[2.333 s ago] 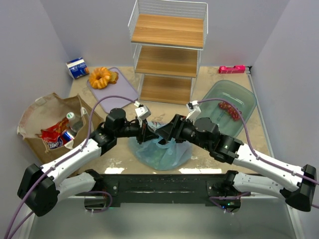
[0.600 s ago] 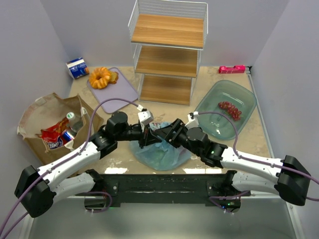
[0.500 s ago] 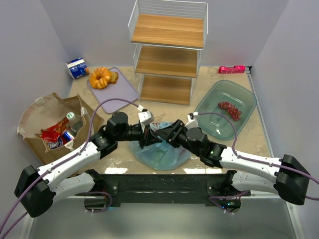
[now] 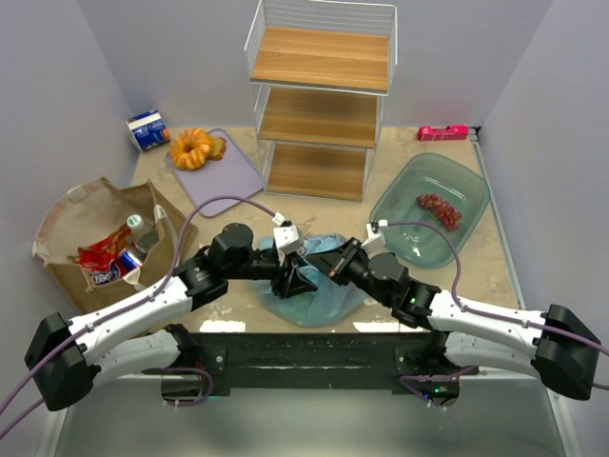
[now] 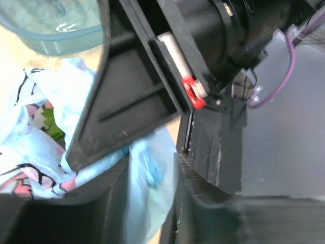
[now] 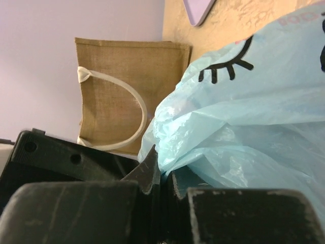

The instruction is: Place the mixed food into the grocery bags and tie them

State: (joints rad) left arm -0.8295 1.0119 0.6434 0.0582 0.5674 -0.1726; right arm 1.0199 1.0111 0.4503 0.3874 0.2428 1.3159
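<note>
Blue bag (image 4: 314, 297): lay near centre, between both claws;
Right claw (image 6: 163, 174): pinched tight on a fold of the bag;
Left claw (image 5: 152, 170): bag film ran between its fingers; clamped or loose, couldn't tell;
Paper bag (image 4: 71, 214): well left, snack packet (image 4: 100, 255) inside;
Grapes (image 4: 439, 210): in the bowl (image 4: 404, 186), right

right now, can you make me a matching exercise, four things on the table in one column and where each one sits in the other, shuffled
Things
1. grapes
2. ring pastry
3. snack packet
4. plastic bag

Places
A. inside the paper bag
B. between the left gripper and the right gripper
C. in the green bowl
D. on the purple board

Pairs: 1-C, 2-D, 3-A, 4-B
</note>
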